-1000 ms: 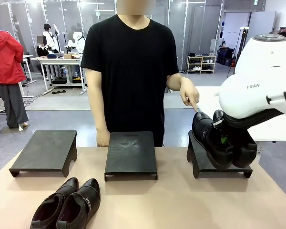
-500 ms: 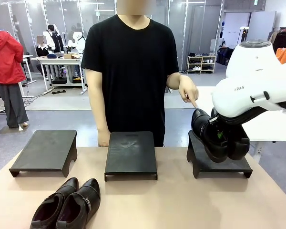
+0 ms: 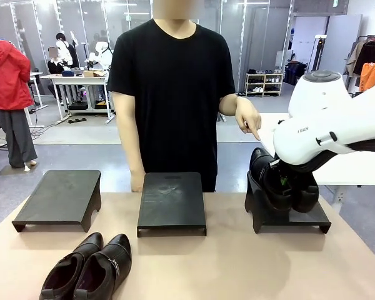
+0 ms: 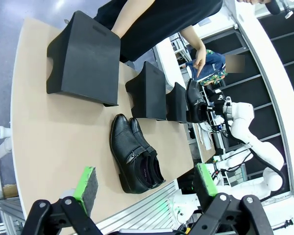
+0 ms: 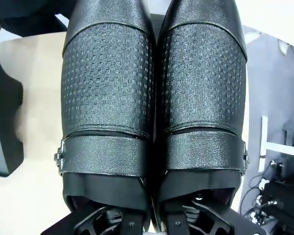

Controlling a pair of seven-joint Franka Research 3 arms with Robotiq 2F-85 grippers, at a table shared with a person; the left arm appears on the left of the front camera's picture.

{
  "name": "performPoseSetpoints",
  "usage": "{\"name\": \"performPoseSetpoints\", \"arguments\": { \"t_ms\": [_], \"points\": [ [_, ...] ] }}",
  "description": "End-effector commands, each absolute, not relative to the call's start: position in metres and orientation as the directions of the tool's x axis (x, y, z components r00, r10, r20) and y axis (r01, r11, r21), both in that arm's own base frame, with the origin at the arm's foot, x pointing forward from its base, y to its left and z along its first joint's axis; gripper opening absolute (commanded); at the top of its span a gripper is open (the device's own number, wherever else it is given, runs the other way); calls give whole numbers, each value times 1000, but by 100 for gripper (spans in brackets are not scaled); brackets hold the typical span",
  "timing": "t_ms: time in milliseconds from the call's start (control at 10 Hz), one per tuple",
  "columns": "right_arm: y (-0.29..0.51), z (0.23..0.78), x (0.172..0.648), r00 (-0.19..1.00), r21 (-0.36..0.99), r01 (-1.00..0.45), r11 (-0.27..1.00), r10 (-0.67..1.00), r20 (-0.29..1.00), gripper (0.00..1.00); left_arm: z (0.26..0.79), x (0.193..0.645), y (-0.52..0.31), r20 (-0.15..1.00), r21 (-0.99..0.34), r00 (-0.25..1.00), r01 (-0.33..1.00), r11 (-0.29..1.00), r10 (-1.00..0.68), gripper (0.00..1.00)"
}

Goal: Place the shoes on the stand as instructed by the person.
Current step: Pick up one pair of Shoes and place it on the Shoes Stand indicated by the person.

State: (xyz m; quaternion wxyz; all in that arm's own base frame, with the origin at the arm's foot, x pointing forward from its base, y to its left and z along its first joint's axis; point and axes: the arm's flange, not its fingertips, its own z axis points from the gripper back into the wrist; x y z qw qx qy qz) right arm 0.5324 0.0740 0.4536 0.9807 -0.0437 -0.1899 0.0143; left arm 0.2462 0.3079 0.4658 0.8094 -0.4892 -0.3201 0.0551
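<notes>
A person point(image 3: 172, 94) in a black T-shirt points a hand point(image 3: 249, 119) down toward the right-hand stand point(image 3: 317, 220). There the right claw point(image 3: 286, 183) is clamped on a pair of black shoes point(image 3: 265, 172), held tilted at the stand's top. Whether the soles touch it cannot be told. Seen from the wrist, this pair's textured uppers and strapped sides press together. The left claw point(image 4: 146, 178) hangs with fingers wide apart above the counter point(image 3: 250, 269). A second pair of shoes point(image 3: 90, 272) lies side by side on the robot's side of the left stand point(image 3: 59, 197) and middle stand point(image 3: 172, 200).
</notes>
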Motion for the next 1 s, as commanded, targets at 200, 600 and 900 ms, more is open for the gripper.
{"name": "performPoseSetpoints", "arguments": {
  "t_ms": [200, 600, 900],
  "points": [
    [75, 436, 550, 909, -105, 59, 993, -10, 416, 10, 466, 246, 309, 467, -827, 789, 230, 513, 398, 100],
    [70, 418, 556, 900, -77, 79, 994, -37, 434, 10, 466, 246, 309, 467, -827, 789, 230, 513, 398, 100],
    [68, 410, 559, 898, -71, 85, 994, -46, 437, 10, 466, 246, 309, 467, -827, 789, 230, 513, 398, 100]
  ]
}}
